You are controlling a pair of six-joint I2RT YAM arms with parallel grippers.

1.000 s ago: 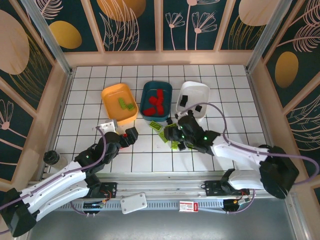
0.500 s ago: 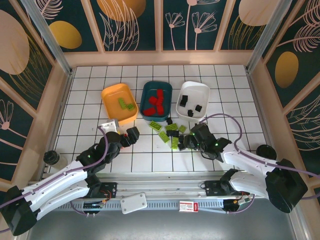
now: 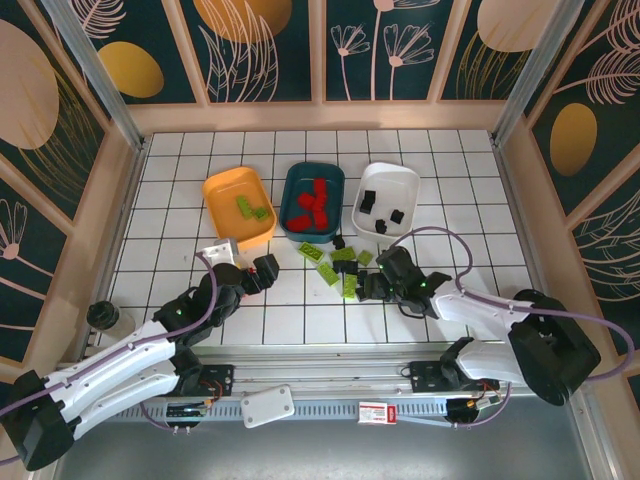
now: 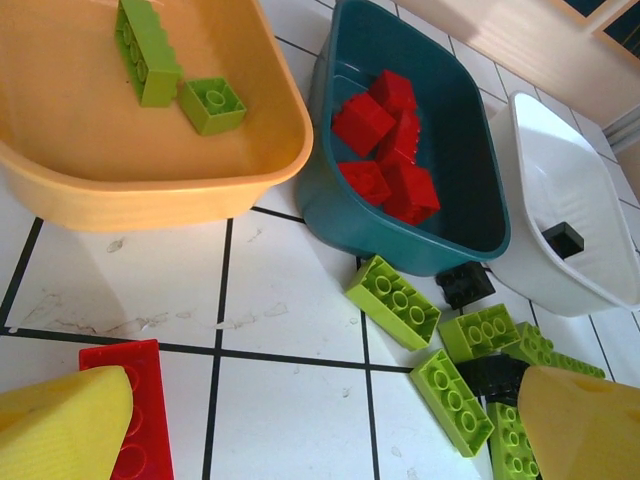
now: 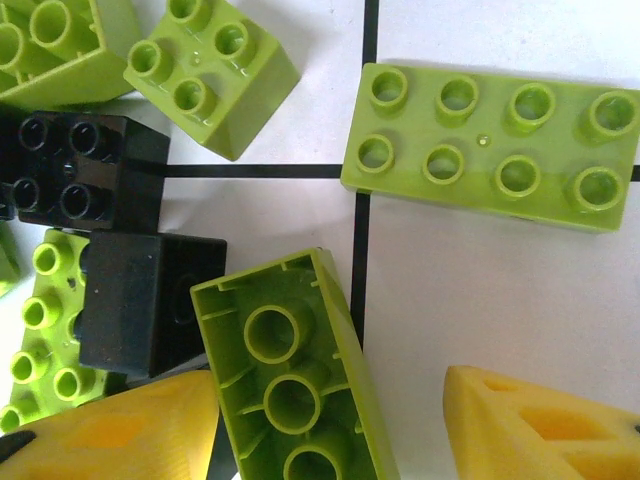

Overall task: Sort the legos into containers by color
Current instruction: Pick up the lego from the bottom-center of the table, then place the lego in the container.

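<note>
- Top view: three trays sit in a row at upper centre. The orange-yellow tray (image 3: 214, 190) holds two lime bricks, the teal tray (image 3: 292, 185) holds red ones and the white tray (image 3: 408, 182) holds black ones. A loose pile (image 3: 338, 262) of lime and black bricks lies on the table (image 3: 170, 200) just below them
- The right gripper (image 3: 372, 284) hangs over the right edge of that pile. In its wrist view the jaws are spread to either side of an upturned lime brick (image 5: 290, 370) at bottom centre. Bare table shows between the brick and the lower-right pad (image 5: 540, 430), so nothing is pinched yet
- Risk: a black brick (image 5: 140, 300) lies against that lime brick on the left of the frame. Closing jaws could trap both, and the black one would ride along to the wrong tray
- Risk: the lime brick lies hollow side up and slanted across the jaws, so pads meeting a corner could twist it or squirt it out
- The left gripper (image 3: 262, 270) has its jaws wide apart and empty. A red brick (image 4: 135, 400) lies flat at lower left of its wrist view, partly hidden by one pad (image 4: 60, 430) rather than centred. Closing there may shove it aside or nip only an edge
- Risk: the orange-yellow and teal trays sit rim to rim, so a release near the shared rim could land in the wrong colour
- Risk: lime bricks must travel left past the other arm, and the two arms could bump
</note>
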